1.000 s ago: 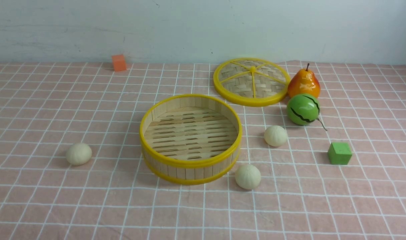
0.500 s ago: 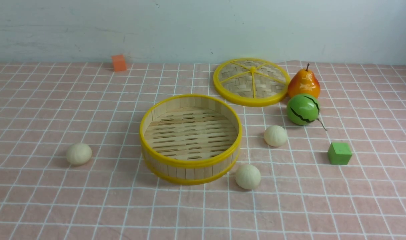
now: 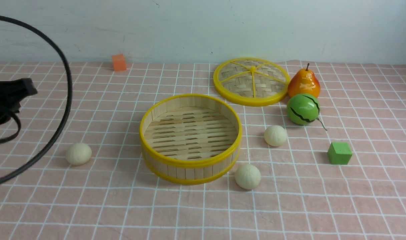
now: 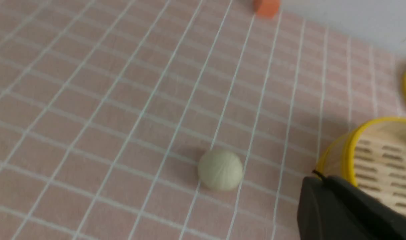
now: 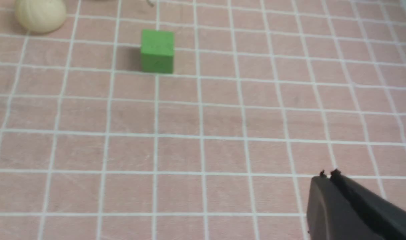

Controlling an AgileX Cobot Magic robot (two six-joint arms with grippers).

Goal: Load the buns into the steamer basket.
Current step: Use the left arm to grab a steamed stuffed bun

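Buns (image 3: 78, 154) scattered around centre-frame steamer basket (image 3: 190, 138), lid (image 3: 251, 81) parked upper right for loading. Left fingers (image 4: 336, 206), right fingers (image 5: 339, 206) closed, empty.

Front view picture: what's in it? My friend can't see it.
An empty steamer basket sits on a pink checked cloth, with three buns lying outside it, one left, two right. A woven lid, pear and green ball sit behind.
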